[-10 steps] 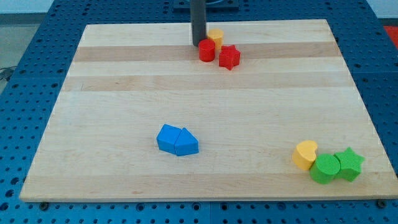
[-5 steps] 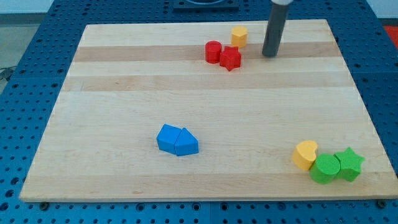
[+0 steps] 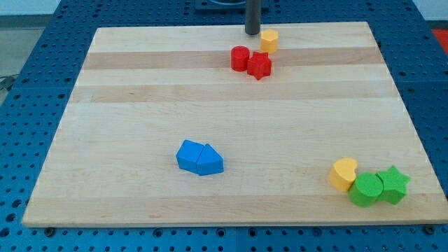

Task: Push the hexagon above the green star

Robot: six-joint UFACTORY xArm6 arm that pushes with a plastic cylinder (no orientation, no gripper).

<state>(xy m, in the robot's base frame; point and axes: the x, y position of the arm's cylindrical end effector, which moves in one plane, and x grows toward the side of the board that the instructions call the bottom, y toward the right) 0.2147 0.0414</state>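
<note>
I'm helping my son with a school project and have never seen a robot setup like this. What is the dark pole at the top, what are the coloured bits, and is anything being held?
The dark pole is the end of a robot arm; it has no hand, only a rod. Its lower end, my tip, slides on the wooden board and shoves blocks about. Nothing is held.

There is one camera, looking down at the board at a slant; where it is mounted is not known.

My tip sits near the view's top, just left of the yellow hexagon. Below them are a red cylinder and a red star, touching. Mid-board lie two blue blocks, pressed together. At the bottom right cluster a yellow heart, a green cylinder and the green star. The hexagon is meant to end up above that star.
</note>
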